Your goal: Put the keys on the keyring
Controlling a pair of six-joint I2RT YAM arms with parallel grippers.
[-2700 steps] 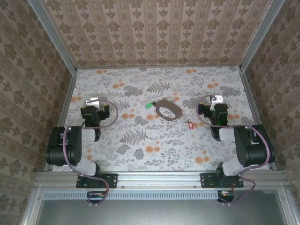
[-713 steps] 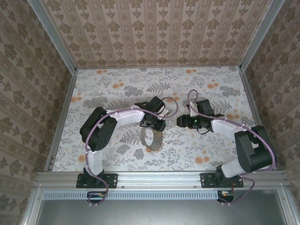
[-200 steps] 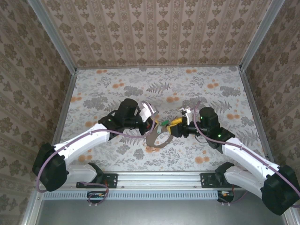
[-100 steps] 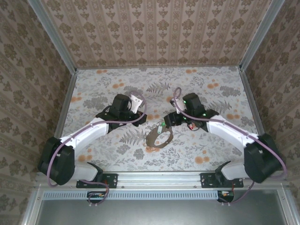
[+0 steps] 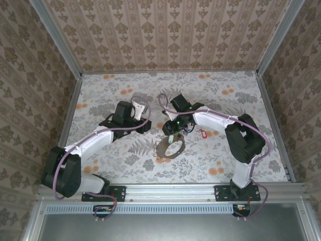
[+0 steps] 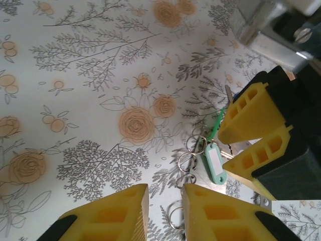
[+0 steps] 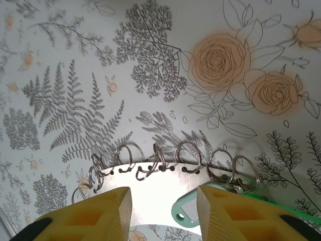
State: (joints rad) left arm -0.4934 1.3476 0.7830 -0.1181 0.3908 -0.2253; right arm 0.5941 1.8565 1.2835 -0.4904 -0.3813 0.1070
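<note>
Floral-print worktop point(image 5: 105, 95) boxed in by brown patterned wallpaper point(image 5: 165, 35), with both arms reaching in toward the middle.

The keyring point(image 5: 169, 149) lies flat on the worktop a bit nearer than centre, its brown-grey strap in an open loop. The right claw point(image 7: 164, 198) sits right over the far end of that loop. In the right wrist view its yellow fingers are spread fairly wide and aren't pinching anything. Between them there's a pale strip with a row of small metal rings point(image 7: 165, 160) along its edge, and the green key point(image 6: 213, 164) with its mint tag lies just against that strip, close to the right-hand finger.

The left claw point(image 6: 165, 201) hangs just to the left of the right one. Its two yellow fingers have a narrow gap between them and nothing in it. The left wrist view has the green tag lying on the worktop just past its fingertips, a couple of small loose-looking rings beside it, and the right claw's yellow fingers right next to the tag.

The red key point(image 5: 203, 133) lies on its own on the worktop, to the right of the right claw and apart from the loop.
</note>
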